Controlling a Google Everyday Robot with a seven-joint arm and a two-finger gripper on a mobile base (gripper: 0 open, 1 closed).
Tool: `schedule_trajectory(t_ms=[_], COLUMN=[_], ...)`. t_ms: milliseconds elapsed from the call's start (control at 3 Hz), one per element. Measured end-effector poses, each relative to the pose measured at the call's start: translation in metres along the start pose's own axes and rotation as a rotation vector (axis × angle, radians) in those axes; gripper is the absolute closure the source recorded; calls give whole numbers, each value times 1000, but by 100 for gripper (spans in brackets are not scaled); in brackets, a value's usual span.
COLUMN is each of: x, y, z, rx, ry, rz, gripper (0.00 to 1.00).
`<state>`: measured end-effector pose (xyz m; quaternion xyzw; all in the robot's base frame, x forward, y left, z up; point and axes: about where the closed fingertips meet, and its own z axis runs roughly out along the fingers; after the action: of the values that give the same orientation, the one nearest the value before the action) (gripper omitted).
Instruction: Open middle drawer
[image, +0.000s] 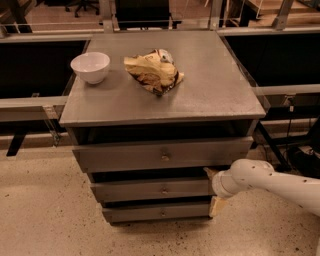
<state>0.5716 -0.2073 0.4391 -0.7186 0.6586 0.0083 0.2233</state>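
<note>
Beneath the worktop (215, 90), at the right end of the drawer stack, we logged the end effector (213, 189). It was carried on a white arm (280, 180) reaching in from the right edge. Its cream fingers (216, 205) were spread wide, one at the upper edge and one below the lower edge of the middle drawer (135, 191), with the front's right end between them. They were not gripping it.

Middle drawer: second of three grey fronts, long and flat, with a small round knob (164, 190) at centre and a dark gap above and below.

Top drawer (125, 156): tallest front, own centre knob, dark gap under the worktop.

Bottom drawer (150, 213): lowest front, nearest the floor (45, 215).

On the worktop we found a white bowl (90, 67), upright, near the back-left corner. A crumpled yellow bag (152, 72) lay to its right, apart from it, towards the middle.

Floor: pale, speckled.
</note>
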Motion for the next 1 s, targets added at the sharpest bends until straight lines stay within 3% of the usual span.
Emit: schedule_trajectory(t_ms=[333, 667, 1000], x=[8, 8, 8], y=[-11, -16, -16], z=[10, 15, 15], rx=[-3, -3, -3], ry=[13, 9, 8], rz=[12, 19, 19], gripper=[18, 41, 54])
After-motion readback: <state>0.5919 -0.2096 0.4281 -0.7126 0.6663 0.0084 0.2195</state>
